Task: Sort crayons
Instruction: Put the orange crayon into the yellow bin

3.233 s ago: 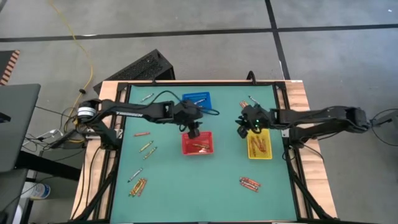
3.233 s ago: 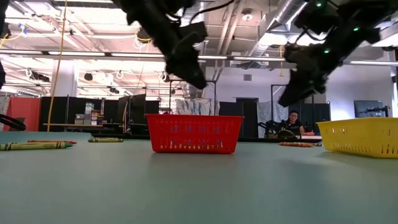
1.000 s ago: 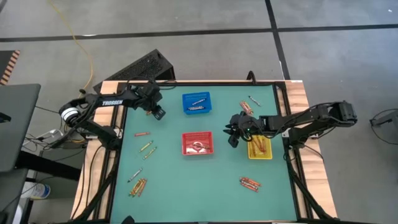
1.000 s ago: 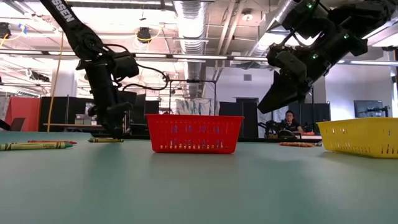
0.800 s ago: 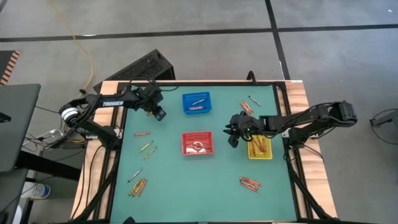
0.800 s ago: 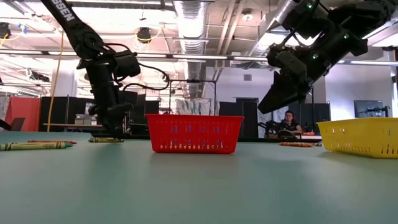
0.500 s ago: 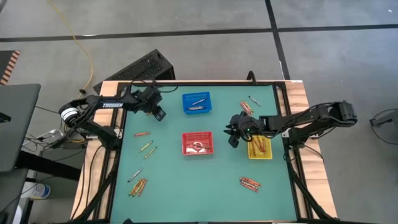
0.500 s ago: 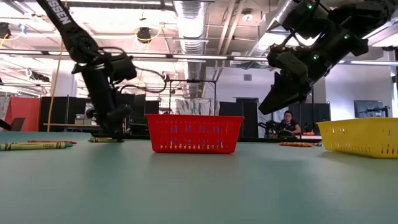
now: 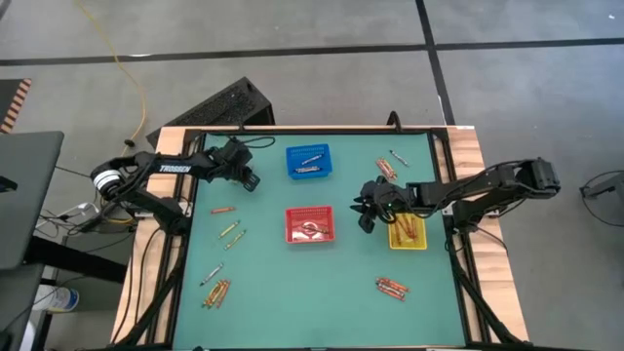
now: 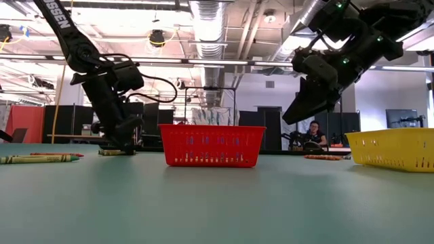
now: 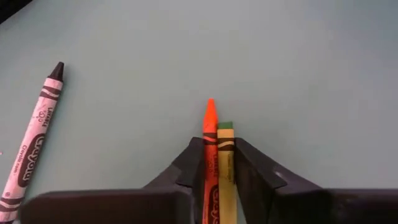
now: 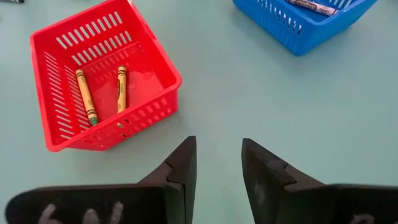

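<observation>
The green table [image 9: 312,292] fills the middle of the high view, with both dark arms reaching in from its sides. Taking the red basket [image 9: 309,224] as the clock's centre, the blue basket [image 9: 308,161] sits at twelve o'clock and the yellow basket [image 9: 407,231] at three. The red basket holds two crayons [image 12: 102,90] lying side by side, and the blue one holds two pale crayons [image 12: 309,5].

The left gripper [image 9: 249,180] is down at the table at about ten o'clock from the red basket, its fingers [image 11: 186,167] pinched on an orange crayon [image 11: 209,146] and a green crayon [image 11: 224,158] held together, tips poking past the fingers. A dark-tipped pink crayon [image 11: 34,140] lies loose on the mat nearby.

The right gripper [image 9: 364,211] hovers above the table between the red and yellow baskets, fingers [image 12: 180,171] spread and holding nothing.

Loose crayons are scattered: a bunch at seven o'clock [image 9: 215,292], a few at nine o'clock [image 9: 230,231], a cluster at four o'clock [image 9: 391,287], and some at two o'clock [image 9: 385,168].
</observation>
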You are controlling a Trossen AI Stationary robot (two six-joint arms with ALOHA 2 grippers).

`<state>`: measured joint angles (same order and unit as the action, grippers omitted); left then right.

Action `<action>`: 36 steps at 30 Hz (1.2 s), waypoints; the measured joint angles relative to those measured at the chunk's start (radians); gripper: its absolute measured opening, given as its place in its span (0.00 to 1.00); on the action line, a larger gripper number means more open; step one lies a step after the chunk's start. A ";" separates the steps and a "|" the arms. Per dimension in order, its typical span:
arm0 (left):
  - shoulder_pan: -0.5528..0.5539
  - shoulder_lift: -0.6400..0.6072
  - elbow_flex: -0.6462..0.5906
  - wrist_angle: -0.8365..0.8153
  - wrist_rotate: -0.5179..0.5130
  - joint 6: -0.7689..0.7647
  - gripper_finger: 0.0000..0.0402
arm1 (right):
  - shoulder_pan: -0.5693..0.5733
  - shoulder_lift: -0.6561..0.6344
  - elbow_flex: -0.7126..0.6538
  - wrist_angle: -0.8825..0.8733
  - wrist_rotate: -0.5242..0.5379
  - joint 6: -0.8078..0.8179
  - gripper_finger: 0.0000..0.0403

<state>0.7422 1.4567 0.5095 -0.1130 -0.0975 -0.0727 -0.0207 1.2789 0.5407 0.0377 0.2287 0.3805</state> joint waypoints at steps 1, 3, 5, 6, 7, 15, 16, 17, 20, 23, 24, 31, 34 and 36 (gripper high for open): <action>0.000 0.000 0.000 0.005 0.000 0.000 0.11 | 0.004 0.000 0.000 0.000 0.000 0.001 0.30; 0.000 0.000 0.006 0.025 0.000 -0.001 0.07 | 0.014 0.000 0.000 0.000 0.000 0.004 0.30; 0.001 0.002 0.018 0.028 0.007 -0.002 0.06 | 0.026 0.000 0.000 0.000 0.000 0.004 0.30; 0.001 0.002 0.023 0.023 0.007 -0.002 0.06 | 0.031 0.000 0.000 0.000 0.000 0.004 0.30; 0.000 0.003 0.032 0.020 0.007 -0.004 0.07 | 0.036 0.000 0.000 0.000 0.000 0.004 0.30; -0.001 0.005 0.083 0.008 0.067 -0.001 0.21 | 0.048 0.000 0.000 -0.001 0.000 0.005 0.30; -0.002 0.005 0.088 0.007 0.071 0.001 0.22 | 0.048 0.000 0.000 -0.001 0.000 0.005 0.30; -0.002 0.005 0.091 0.007 0.074 0.004 0.22 | 0.048 0.000 0.000 -0.001 0.000 0.005 0.30; -0.002 0.005 0.097 -0.002 0.081 0.005 0.20 | 0.048 0.000 0.000 -0.001 0.000 0.006 0.30; -0.002 0.005 0.097 -0.013 0.080 0.008 0.16 | 0.048 0.000 0.000 -0.001 0.000 0.006 0.30; -0.002 0.004 0.097 -0.013 0.079 0.008 0.14 | 0.048 0.000 0.000 -0.001 0.000 0.006 0.30; -0.003 0.003 0.098 0.007 0.064 0.022 0.01 | 0.048 0.000 0.000 -0.001 0.000 0.012 0.30; -0.003 0.002 0.098 0.011 0.058 0.024 0.01 | 0.048 0.000 0.000 -0.002 0.000 0.013 0.30; -0.003 0.002 0.098 0.012 0.058 0.024 0.00 | 0.048 0.000 0.000 -0.003 0.000 0.015 0.30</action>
<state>0.7391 1.4586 0.6079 -0.1010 -0.0395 -0.0483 0.0269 1.2789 0.5407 0.0349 0.2283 0.3950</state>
